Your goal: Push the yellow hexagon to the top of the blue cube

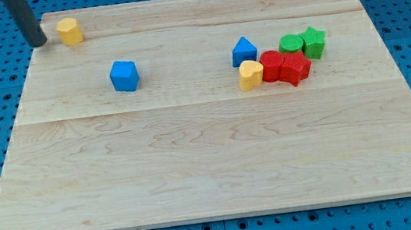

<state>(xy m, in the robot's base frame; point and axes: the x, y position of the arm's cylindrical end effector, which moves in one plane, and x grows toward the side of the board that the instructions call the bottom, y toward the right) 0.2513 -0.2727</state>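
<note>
The yellow hexagon (69,30) lies near the view's top left of the wooden board (210,154). The blue cube (124,75) sits below and to the right of it, a clear gap apart. My tip (38,42) rests at the board's top left corner, just left of the yellow hexagon, a small gap away. The dark rod rises from it to the view's top edge.
A cluster lies at the view's right: a blue triangular block (243,51), a yellow heart-like block (250,74), two red blocks (284,67), a green round block (290,43) and a green star (313,41). Blue pegboard surrounds the board.
</note>
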